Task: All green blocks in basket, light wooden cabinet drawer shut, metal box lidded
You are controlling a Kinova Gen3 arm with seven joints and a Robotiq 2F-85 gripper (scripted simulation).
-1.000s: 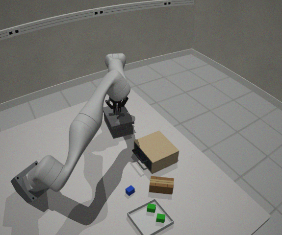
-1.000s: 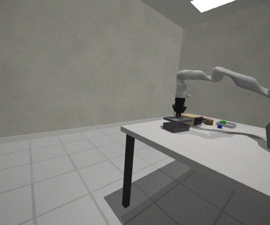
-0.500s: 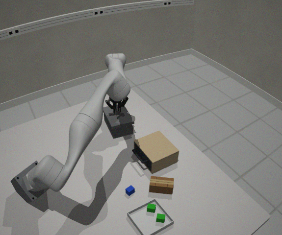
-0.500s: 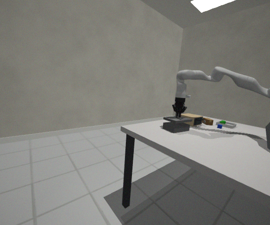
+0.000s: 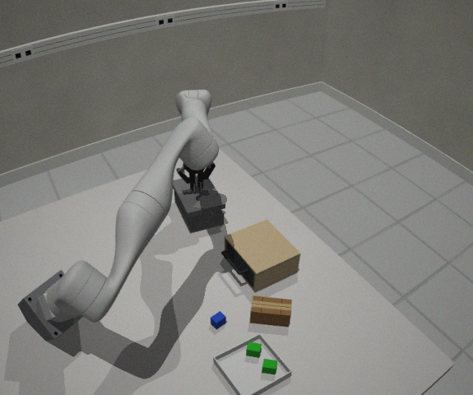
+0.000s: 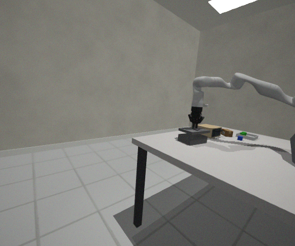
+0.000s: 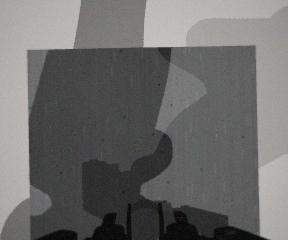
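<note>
My gripper (image 5: 197, 190) (image 6: 194, 127) (image 7: 145, 221) is shut on the dark grey lid (image 5: 192, 202) (image 6: 185, 129) (image 7: 209, 125), held at its middle. The lid is level over the metal box (image 5: 204, 221) (image 6: 191, 139), with a small gap in the exterior view; the box's inside is hidden. Two green blocks (image 5: 253, 350) (image 5: 269, 366) lie inside the grey-rimmed basket (image 5: 233, 350) (image 6: 254, 137). The light wooden cabinet (image 5: 264, 246) (image 6: 209, 127) has a dark front with a handle sticking out; its drawer seems not quite flush, and its inside is hidden.
A blue block (image 5: 218, 320) (image 6: 239, 138) lies on the table between the basket and the cabinet. A brown box (image 5: 270, 312) (image 6: 227, 132) with a tan stripe stands between cabinet and basket. The cabinet is close to the metal box.
</note>
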